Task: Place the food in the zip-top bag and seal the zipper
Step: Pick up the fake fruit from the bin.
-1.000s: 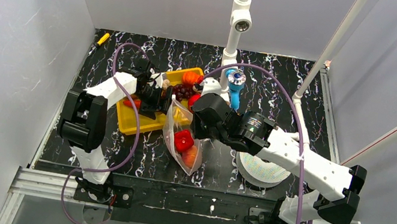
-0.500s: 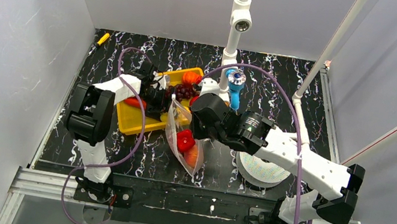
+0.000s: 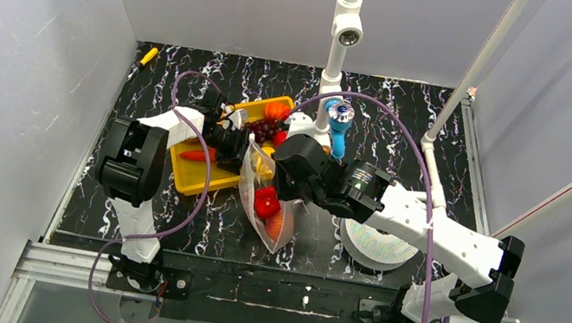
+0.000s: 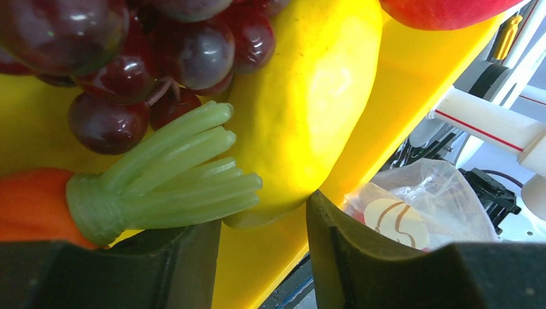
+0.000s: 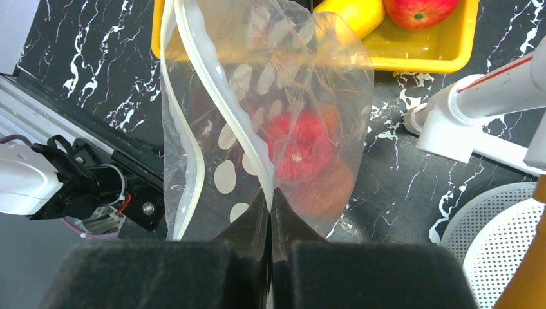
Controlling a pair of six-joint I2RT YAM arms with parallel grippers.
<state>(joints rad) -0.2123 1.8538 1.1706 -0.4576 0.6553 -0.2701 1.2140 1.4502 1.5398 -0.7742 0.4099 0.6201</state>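
Up top, my left tool [image 3: 235, 141] has slid across the yellow tray [image 3: 196, 179] toward the grapes [image 3: 263, 130], so I reckon the next pick is lined up. The right tool [image 3: 261, 177] has the zip-top bag [image 3: 271, 216] up over the tabletop [image 3: 412, 121], right beside the tray.

Left wrist: fingers apart, with the yellow mango [image 4: 309, 96] end between them and the carrot [image 4: 32, 203] greens just beside. Nothing's clamped.

Right wrist: the tool is pinched together on the bag's zipper [image 5: 169, 129]. The mouth gapes open and there's red food [image 5: 299, 148] already inside.
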